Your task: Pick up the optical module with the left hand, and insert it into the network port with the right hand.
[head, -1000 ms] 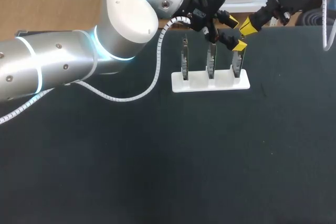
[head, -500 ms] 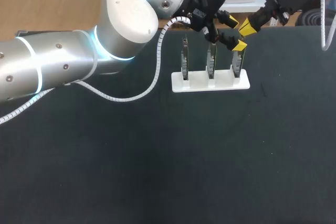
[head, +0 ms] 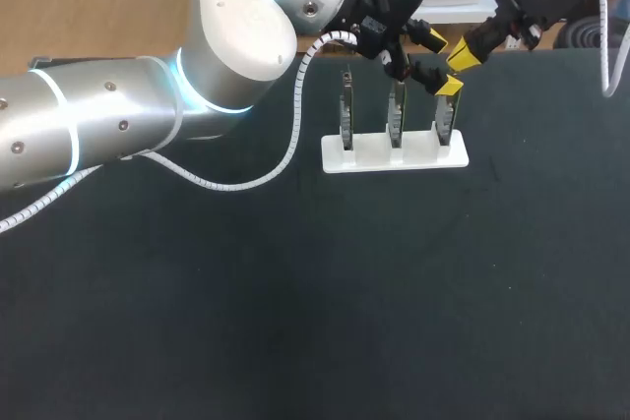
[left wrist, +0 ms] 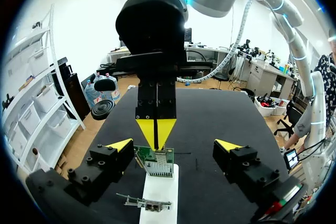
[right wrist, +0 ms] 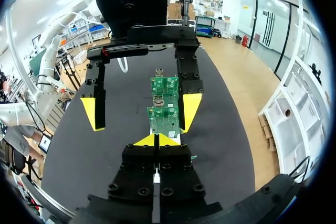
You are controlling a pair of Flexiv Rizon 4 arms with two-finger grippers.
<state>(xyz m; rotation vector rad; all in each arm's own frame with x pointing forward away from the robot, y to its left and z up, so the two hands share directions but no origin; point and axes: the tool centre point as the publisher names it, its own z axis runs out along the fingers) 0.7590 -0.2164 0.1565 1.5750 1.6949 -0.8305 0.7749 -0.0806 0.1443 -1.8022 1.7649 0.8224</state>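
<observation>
Looking from the head view, you find the left tool [head: 441,64] spread wide around the rightmost board [head: 445,130] on the desk [head: 295,292], and the right tool [head: 459,54] pinched narrow. Left wrist: those pinched tips [left wrist: 156,132] sit just above the network port [left wrist: 157,167]. Right wrist: optical module not discernible; insertion seemingly underway.

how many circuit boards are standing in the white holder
3. Left board, middle board, right board, upright in a row in the white holder; none seems hidden.

Three boards [head: 396,123] stand abreast in a rack [head: 394,156] on the table [head: 295,292].
</observation>
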